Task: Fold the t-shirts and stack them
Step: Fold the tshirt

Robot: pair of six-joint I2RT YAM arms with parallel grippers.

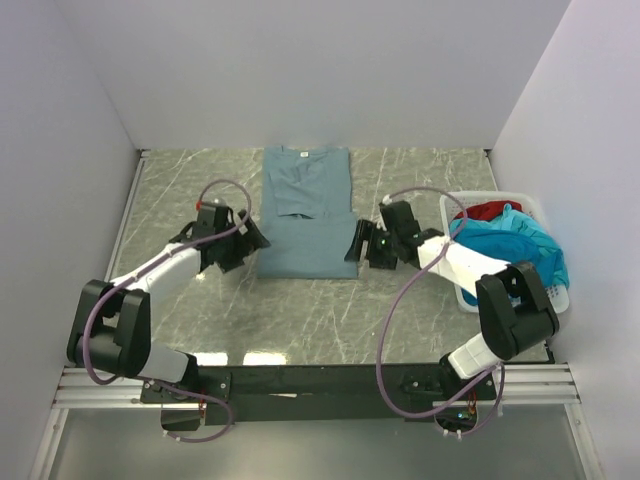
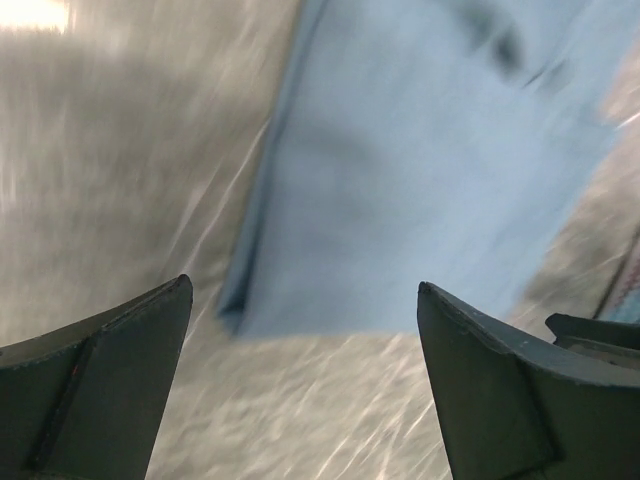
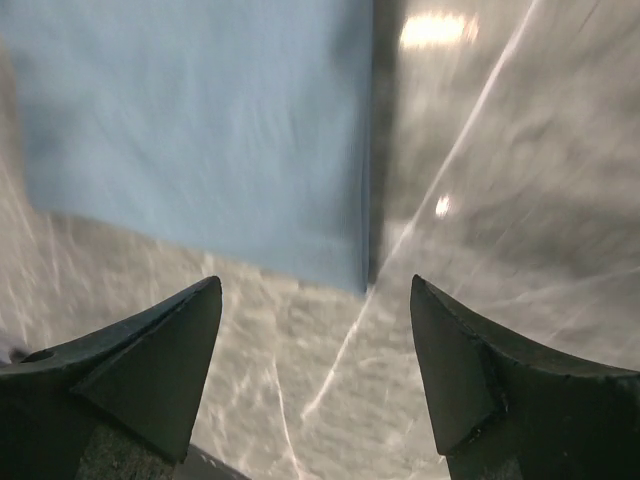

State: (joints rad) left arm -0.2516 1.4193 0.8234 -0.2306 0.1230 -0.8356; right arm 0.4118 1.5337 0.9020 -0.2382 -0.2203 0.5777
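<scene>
1. The left arm point(image 1: 165, 268) reaches forward and inward from its base, with the elbow bent at the near left and the forearm slanting toward the middle.
2. The left gripper point(image 2: 300, 290) points rightward and down (its wrist view is blurred), jaws spread wide.
3. The right arm point(image 1: 450, 258) mirrors it, with the elbow folded at the near right and the forearm running leftward.
4. The right gripper point(image 3: 315, 285) faces left, held low, jaws likewise wide apart.
5. The two grippers face each other, well apart.

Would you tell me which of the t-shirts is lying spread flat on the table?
The large grey-blue cloth t-shirt, flat on the marbled table; the turquoise t-shirt and the red t-shirt are bunched in the white plastic lattice basket.
</scene>
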